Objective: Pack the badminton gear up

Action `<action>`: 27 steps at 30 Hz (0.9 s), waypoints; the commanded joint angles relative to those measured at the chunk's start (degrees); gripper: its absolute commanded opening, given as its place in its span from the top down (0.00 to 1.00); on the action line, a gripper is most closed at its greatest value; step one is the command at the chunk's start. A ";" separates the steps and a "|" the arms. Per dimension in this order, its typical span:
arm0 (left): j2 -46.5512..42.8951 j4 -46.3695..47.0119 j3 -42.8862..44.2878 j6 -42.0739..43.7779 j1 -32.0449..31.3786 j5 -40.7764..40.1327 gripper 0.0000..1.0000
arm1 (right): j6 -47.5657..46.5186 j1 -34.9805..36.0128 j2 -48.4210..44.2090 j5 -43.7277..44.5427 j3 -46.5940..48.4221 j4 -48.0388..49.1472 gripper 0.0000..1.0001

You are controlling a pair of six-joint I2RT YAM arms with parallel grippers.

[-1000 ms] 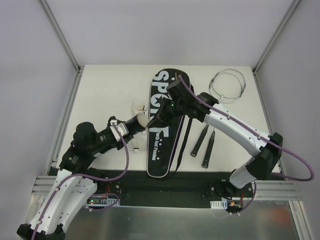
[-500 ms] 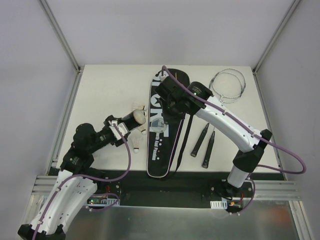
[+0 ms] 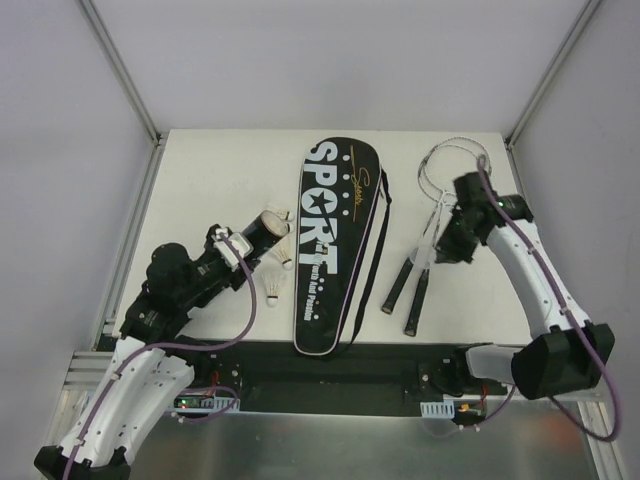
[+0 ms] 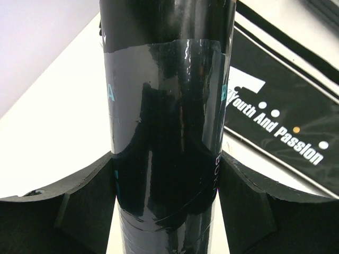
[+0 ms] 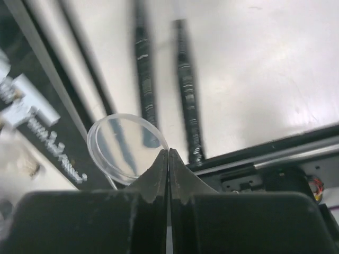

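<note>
My left gripper is shut around the long black tube, which points toward the black SPORT bag lying flat mid-table. Four white shuttlecocks lie loose between the tube and the bag. Two silver rackets lie at the right, their black handles side by side. Above those handles hangs my right gripper, its jaws pressed together on the rim of a clear round lid.
The table's black front rail runs just beyond the racket handles. Metal frame posts stand at the back corners. A bag strap trails along the bag's right side.
My right arm has swung from over the bag to the right, now above the racket handles. The left gripper with the tube has drawn back slightly to the left.
</note>
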 commanded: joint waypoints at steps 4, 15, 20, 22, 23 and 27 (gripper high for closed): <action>1.93 2.23 5.43 -13.98 0.02 -0.07 1.00 | -1.12 -28.45 -5.66 5.43 -15.12 7.13 1.00; 1.67 1.79 6.31 -16.62 0.11 -2.96 1.00 | -10.95 -38.67 8.49 10.44 -14.25 16.37 0.75; -0.61 1.09 5.79 -20.76 0.11 -3.58 1.00 | -16.05 -38.59 9.99 9.93 -9.70 12.87 0.26; -1.32 0.82 5.35 -22.33 0.11 -3.58 1.00 | -16.67 -35.97 8.50 7.72 -7.76 10.85 0.22; -2.28 0.73 4.74 -22.86 0.11 -4.02 1.00 | -17.54 -33.51 7.80 7.98 -5.57 10.32 0.18; -4.22 -0.23 4.55 -24.98 0.11 -3.85 1.00 | -22.36 -12.38 4.90 7.55 -1.08 12.40 0.14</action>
